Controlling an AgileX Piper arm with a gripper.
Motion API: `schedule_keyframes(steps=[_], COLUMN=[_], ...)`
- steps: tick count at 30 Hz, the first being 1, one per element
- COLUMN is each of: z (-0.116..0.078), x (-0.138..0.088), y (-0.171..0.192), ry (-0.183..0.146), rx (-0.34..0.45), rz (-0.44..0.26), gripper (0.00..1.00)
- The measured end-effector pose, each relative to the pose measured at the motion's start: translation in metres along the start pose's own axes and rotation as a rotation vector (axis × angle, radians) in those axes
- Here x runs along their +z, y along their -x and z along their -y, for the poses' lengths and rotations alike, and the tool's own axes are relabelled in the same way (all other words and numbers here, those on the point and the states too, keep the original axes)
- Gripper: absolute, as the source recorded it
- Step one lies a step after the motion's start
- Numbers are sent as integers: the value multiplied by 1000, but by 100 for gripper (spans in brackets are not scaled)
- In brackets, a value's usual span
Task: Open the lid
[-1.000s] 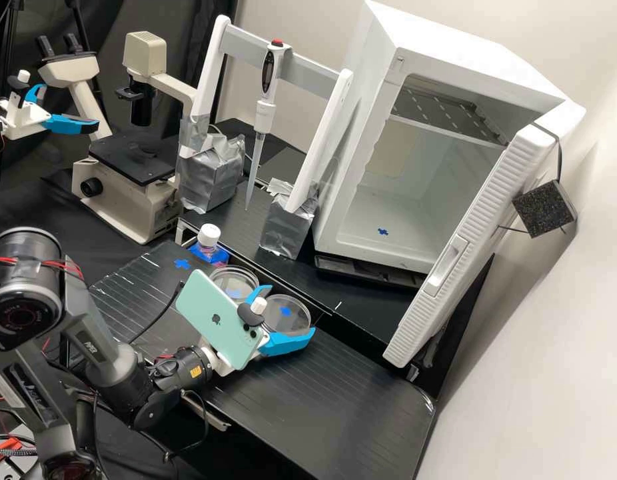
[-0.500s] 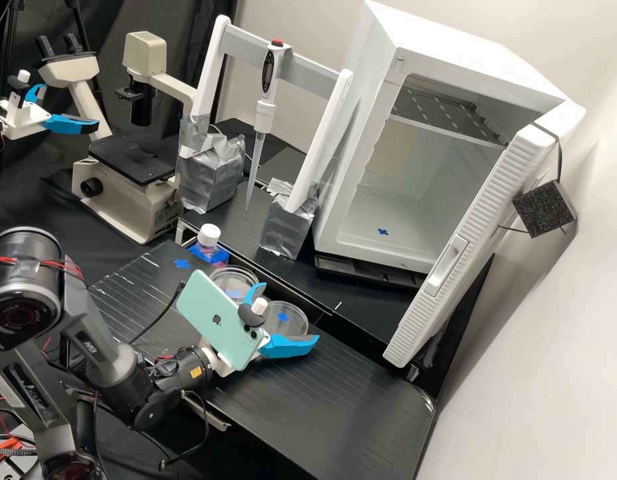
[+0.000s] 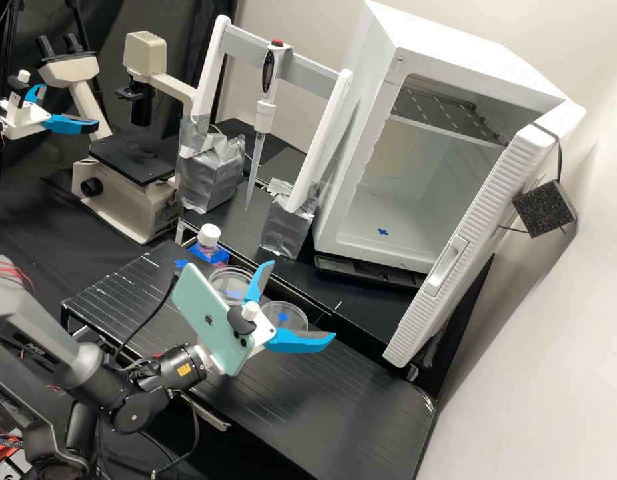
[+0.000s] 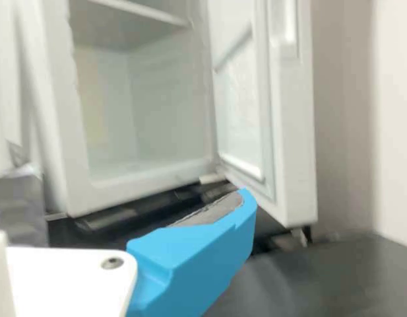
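White at its body, the two-fingered gripper [image 3: 302,299] had its bright blue fingers [image 3: 302,341] spread wide apart, with nothing pinched between them. Over the black ridged platform [image 3: 362,393] it hovered, the tips pointing toward the far right. A pale green phone [image 3: 205,327] sat tilted at its wrist, just beyond the end of the dark grey arm [image 3: 122,400].

Near the gripper, seen past the gap between its fingers, lay a clear round shallow dish [image 3: 295,316] with a blue mark at its middle. Whether a lid was on it, I couldn't tell. A second clear round dish [image 3: 230,283] lay to the left and farther off, just beside the first, and a squat bottle with a white cap [image 3: 208,237] stood just beyond that one, farther left.

Farther out, a white and grey frame [image 3: 245,45] rose from silver-wrapped feet and held a white pipette [image 3: 265,113] upright, tip down. At the far right, a big white cabinet [image 3: 442,57] stood with its ribbed door [image 3: 502,193] swung open, a shelf inside. Over at the far left was a beige microscope [image 3: 145,53] with a black stage.
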Motion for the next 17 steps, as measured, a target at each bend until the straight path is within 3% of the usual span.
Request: schedule_keyframes(steps=[3,6,8,11,13,15,17], z=[2,10,17,27,33,38,44], x=[-15,-34,-45,-61,-68,-70,-69], y=[4,10,13,16,15,12,8], ry=[12,48,47,31,-4,-36,-65], rx=[-17,-80,-119,-153,-155,-141,-140], rz=[-83,-198,-251,-353,-404,-418,-389], gripper=[100,100,100,100,100,100,100])
